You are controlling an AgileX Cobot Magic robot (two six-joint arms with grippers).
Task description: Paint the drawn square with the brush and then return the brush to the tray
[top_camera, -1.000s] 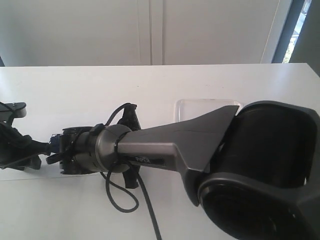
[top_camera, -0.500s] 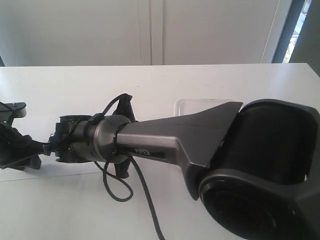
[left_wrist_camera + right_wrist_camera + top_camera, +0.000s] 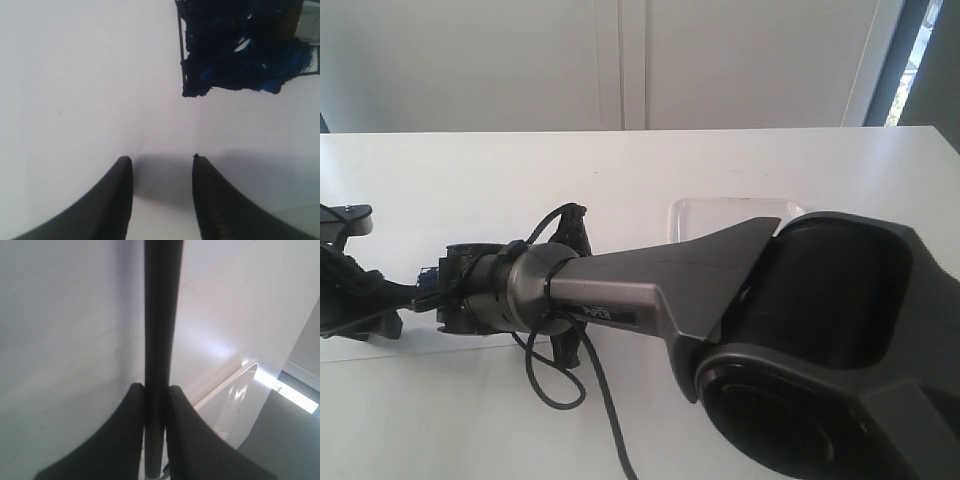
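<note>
The right arm (image 3: 650, 290) stretches low over the white table (image 3: 620, 170), reaching from the near right corner across the middle to the left side, with its forearm almost level and its wrist turned toward the left gripper (image 3: 162, 160). A black cable (image 3: 555, 390) loops from the wrist onto the tabletop. The right gripper (image 3: 157, 387) is clamped narrowly on the brush (image 3: 159, 315), whose black handle runs straight out between the fingers; the bristle end is not visible. The left gripper's two fingers stand apart with nothing between them, held well above the white paper (image 3: 75, 75). The drawn square (image 3: 235, 50) lies on that paper ahead of the left fingers, mostly covered in dark paint with a ragged edge. The tray (image 3: 720, 203) sits right of centre, its near side hidden by the right arm. A wide strip of bare table lies open behind the arm up to the far edge by the wall.
</note>
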